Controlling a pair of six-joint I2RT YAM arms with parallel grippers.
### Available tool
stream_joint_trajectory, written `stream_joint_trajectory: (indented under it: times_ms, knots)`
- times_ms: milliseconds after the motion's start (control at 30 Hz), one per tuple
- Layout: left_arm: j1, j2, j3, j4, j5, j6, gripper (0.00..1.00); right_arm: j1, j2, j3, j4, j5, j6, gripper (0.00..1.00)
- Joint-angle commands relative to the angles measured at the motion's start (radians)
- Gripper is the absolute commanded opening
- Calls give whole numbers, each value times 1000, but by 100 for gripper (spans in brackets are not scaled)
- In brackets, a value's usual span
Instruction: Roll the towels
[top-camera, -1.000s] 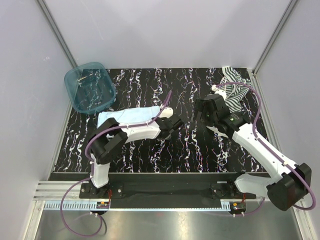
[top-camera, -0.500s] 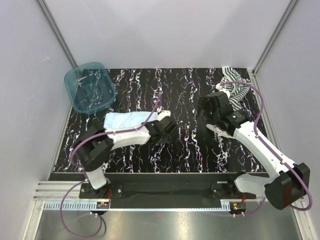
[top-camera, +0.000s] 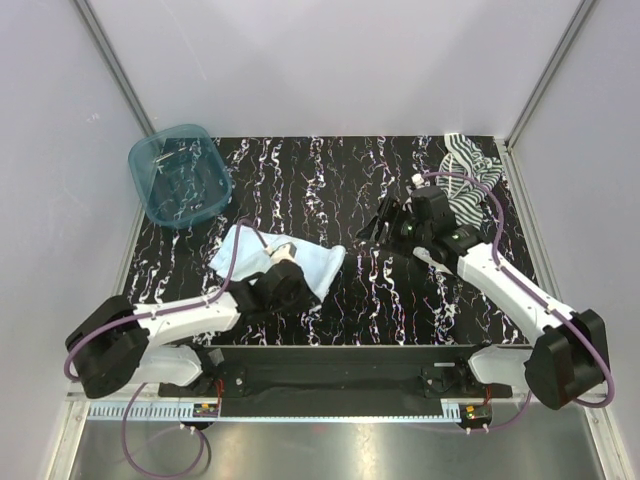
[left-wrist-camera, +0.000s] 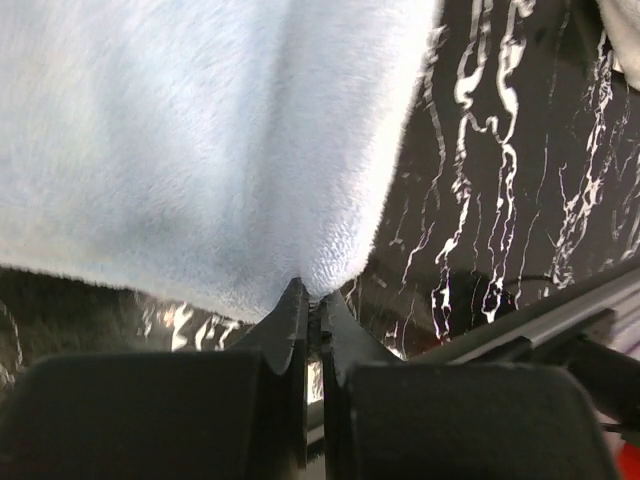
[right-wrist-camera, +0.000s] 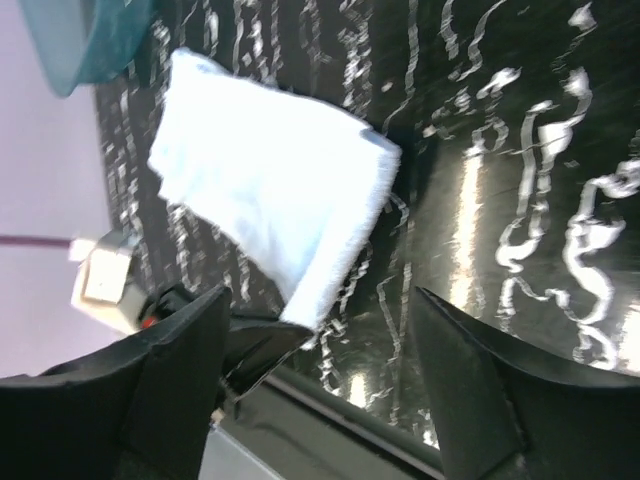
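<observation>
Blue towel (top-camera: 318, 264): lies on the black table (top-camera: 400, 300), left of the middle.
Left hand (left-wrist-camera: 311, 305): pinched tight on this towel's edge.
Right hand (right-wrist-camera: 320, 292): spread wide apart, holding nothing, above the table.
Striped towel (top-camera: 470, 165): bunched up in the far right corner.

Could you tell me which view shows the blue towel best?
The right wrist view: the blue towel lies almost wholly uncovered, though blurred. From above, the left arm hides its near part; the left wrist view shows only a part of it, with the edge pinched in the left pincer.
</observation>
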Motion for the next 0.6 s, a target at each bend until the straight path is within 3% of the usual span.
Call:
stream_joint_trajectory:
  times_ms: [0,100,267,400,433,500,533,567]
  knots:
    - [33,-62,-66,135,65,-158,0,7,20,-26,174,-142,70,77]
    - [86,-85,-124,161,121,-223,0,21,51,-31,231,-180,87,74]
    - [197,-85,-123,45,191,-249,0,68,91,-63,369,-244,119,72]
    - [255,-85,-127,-7,222,-238,0,93,140,-146,614,-309,196,56]
    - [260,-84,-126,-18,220,-223,0,99,155,-152,640,-323,205,45]
    - [266,-70,-126,-31,228,-221,0,116,207,-160,703,-330,216,37]
    - [268,-62,-127,-31,231,-223,0,120,226,-160,716,-327,218,26]
    - [266,-53,-130,-25,240,-224,0,125,264,-154,741,-327,216,22]
